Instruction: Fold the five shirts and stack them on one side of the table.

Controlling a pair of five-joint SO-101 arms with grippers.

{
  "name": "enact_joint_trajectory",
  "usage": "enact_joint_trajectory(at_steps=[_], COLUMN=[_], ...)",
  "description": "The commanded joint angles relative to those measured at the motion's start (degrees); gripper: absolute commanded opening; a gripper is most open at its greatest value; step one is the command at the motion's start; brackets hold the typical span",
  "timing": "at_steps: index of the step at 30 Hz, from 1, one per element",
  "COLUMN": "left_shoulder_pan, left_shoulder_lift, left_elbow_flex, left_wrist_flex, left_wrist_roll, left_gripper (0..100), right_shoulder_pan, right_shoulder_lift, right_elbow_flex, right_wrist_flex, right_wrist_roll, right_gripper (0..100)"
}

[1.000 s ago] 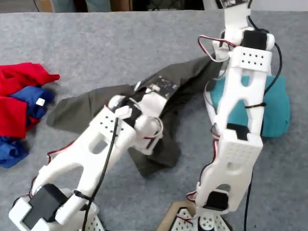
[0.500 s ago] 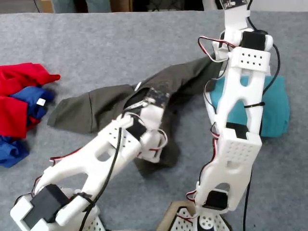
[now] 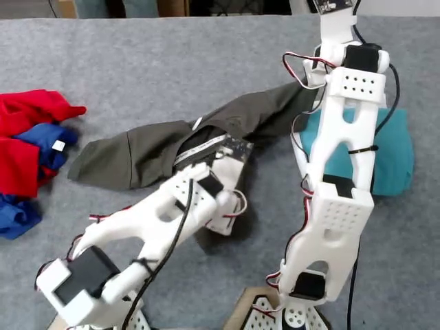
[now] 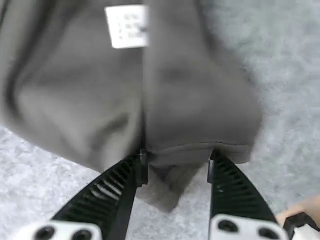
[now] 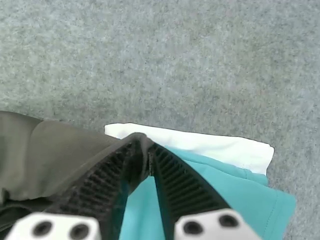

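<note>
Nearest the arm bases, the left arm is leaning in low over the grey counter, and the left tool is sitting at the near hem of the dark grey shirt. Its fingers are standing apart, one on each side of a rumpled fold of that hem, with cloth lying between them but not squeezed. A white label is showing on the shirt just beyond the fold.

The dark grey shirt is lying spread and creased across the middle of the counter. One end is reaching toward the left side and the other is running up and away toward the right arm.

To the right of it, a folded teal shirt is lying flat, partly covered by the right arm in the high view. A white cloth is peeking out from under its left edge.

At that far end, the right tool is pinching the dark grey shirt's edge, its fingers pressed together on the fabric right where it is meeting the teal shirt.

Well apart at the left edge of the counter, a red shirt and a blue shirt are lying bunched together in a heap — unfolded and touching each other.
</note>
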Motion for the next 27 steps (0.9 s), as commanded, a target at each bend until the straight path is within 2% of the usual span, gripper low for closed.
enact_joint_trajectory(at_steps=[1, 4, 18, 25, 27], left_shoulder_pan=[-0.48, -0.57, -3.65, 0.92, 2.95], left_shoulder_lift=[-0.35, -0.35, 8.09, 8.18, 8.18], left_elbow_flex=[-5.58, -8.04, -6.2, -6.2, -6.29], left_wrist_flex=[4.04, 6.33, 3.16, 3.08, 2.99], left_wrist_roll=[0.09, 0.09, 0.09, 0.09, 0.09], left_gripper=[21, 21, 21, 21, 18], right_shoulder_pan=[0.62, 0.62, 0.62, 0.62, 0.62], right_shoulder_lift=[-0.66, -0.66, -0.66, -0.66, -0.66], right_elbow_flex=[-0.57, -0.57, -0.57, -0.57, -0.57], right_wrist_flex=[-1.14, -1.05, -0.97, -0.97, -0.97], right_wrist_roll=[0.53, 0.53, 0.53, 0.53, 0.53], right_gripper=[1.5, 1.5, 1.5, 1.5, 1.5])
